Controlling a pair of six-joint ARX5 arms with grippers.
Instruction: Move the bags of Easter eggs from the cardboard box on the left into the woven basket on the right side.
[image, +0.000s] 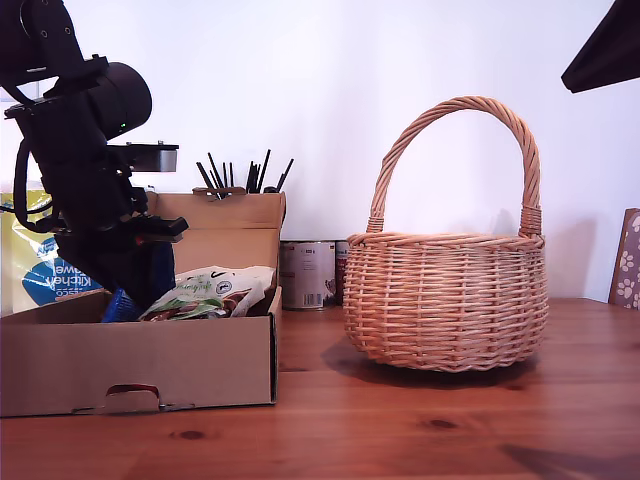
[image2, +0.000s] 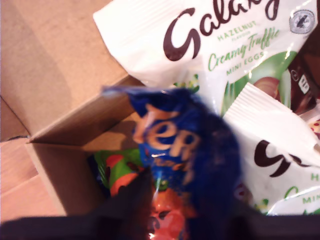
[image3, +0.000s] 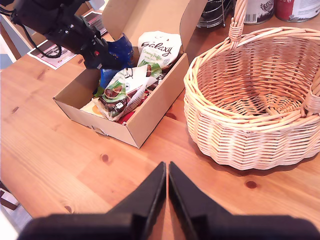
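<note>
Blue bag (image2: 187, 150) in first claw (image2: 165, 200)

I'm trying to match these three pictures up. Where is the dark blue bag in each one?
Exterior view: the blue bag hangs under my first gripper, over the box at that view's left.
First wrist view: it fills the middle, pinched in the fingers.
Second wrist view: it shows beside the dark arm, above the box.
Shared landmark: the cream Galaxy bag.

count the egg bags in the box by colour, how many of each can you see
dark blue bag, held up in my first gripper: 1
cream-and-green bags: 2
red-and-orange bag: 1, partly hidden under the blue one
total: 4 visible in the cardboard box; more may lie underneath
</note>
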